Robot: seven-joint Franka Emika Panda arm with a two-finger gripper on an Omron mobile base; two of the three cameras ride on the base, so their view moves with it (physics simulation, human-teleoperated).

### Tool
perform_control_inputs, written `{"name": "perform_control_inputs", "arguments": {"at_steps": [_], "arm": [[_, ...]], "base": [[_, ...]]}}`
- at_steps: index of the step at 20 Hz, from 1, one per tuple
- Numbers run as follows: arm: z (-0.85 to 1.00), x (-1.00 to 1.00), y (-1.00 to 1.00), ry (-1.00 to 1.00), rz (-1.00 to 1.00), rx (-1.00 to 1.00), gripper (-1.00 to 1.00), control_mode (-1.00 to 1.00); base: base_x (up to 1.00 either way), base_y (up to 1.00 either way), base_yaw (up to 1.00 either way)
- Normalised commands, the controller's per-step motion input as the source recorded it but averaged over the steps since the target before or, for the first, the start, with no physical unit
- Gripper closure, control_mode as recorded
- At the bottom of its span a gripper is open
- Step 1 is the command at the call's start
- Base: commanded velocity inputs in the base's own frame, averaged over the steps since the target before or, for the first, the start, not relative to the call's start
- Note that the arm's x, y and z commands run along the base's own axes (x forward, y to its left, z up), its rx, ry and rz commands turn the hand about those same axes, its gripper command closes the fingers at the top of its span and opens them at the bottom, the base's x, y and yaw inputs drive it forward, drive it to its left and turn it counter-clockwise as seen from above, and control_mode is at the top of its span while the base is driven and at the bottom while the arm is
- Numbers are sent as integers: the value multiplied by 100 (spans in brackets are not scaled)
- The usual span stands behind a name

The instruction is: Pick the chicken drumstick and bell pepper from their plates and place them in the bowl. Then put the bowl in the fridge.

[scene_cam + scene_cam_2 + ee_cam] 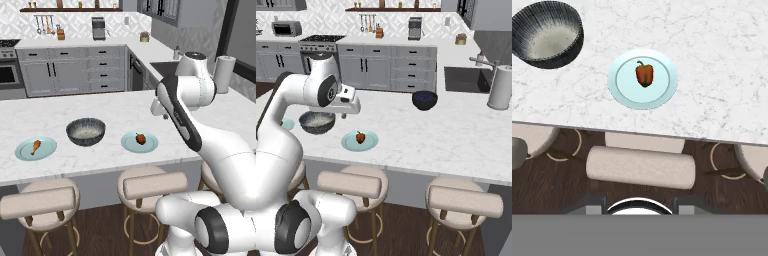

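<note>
The chicken drumstick (36,146) lies on the left pale blue plate (25,152) near the island's front edge. To its right stands the dark speckled bowl (86,131) (549,35), with nothing in it. The red bell pepper (141,138) (360,137) (644,74) sits on the second plate (131,145) (624,95). My gripper (344,115) (637,207) hangs well above the counter's front edge, just short of the pepper plate, pointing down. Its jaws are apart and hold nothing. The fridge is out of view.
A glossy dark blue bowl (424,99) stands further back on the island. A paper towel roll (501,87) is beside the sink (463,79). Padded bar stools (150,185) (639,167) line the front of the island below the gripper.
</note>
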Motion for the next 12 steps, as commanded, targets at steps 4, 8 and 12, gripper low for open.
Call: {"name": "perform_control_inputs", "arguments": {"at_steps": [4,8,12], "arm": [[-35,0,-8,4,0,0,-100,-100],[-79,7,-24,0,0,0,-100,-100],[-71,57,-4,0,0,0,-100,-100]], "base": [[0,0,0],[0,0,0],[0,0,0]]}}
